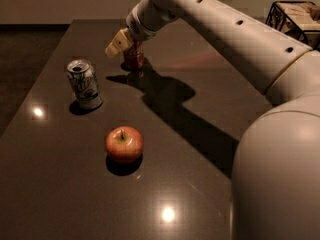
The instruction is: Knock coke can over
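The red coke can (134,56) stands upright at the far middle of the dark table (200,109); its top is hidden behind my gripper. My gripper (119,42), with pale yellow fingers, is at the can's upper left, right against it. My white arm (215,24) reaches in from the right, over the table.
A white-and-green patterned can (84,84) stands upright at the left. A red apple (124,144) sits nearer the front. A black wire basket (295,16) is at the far right, off the table. My arm's shadow crosses the table's middle.
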You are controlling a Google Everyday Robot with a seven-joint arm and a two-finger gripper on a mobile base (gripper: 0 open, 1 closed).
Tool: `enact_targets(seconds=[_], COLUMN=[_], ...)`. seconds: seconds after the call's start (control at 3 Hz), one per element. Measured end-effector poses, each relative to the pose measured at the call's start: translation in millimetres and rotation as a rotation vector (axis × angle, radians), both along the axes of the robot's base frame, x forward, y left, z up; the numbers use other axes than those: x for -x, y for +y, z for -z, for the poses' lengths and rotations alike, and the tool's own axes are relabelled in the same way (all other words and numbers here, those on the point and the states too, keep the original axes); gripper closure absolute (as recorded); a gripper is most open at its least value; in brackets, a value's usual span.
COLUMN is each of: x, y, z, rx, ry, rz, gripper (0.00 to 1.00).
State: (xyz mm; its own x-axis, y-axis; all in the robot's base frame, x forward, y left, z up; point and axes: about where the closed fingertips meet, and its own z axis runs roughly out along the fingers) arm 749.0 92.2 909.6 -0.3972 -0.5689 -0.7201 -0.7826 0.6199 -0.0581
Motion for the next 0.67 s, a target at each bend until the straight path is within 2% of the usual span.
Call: enact_targets(seconds=[0.33,0.67], x=[2,15], y=[4,-4], z=[-7,-17], rx=[-0.034,-0.048], ry=[0.010,0.021], rz=[-0.011,-0.039], gripper=[0.43,0.67])
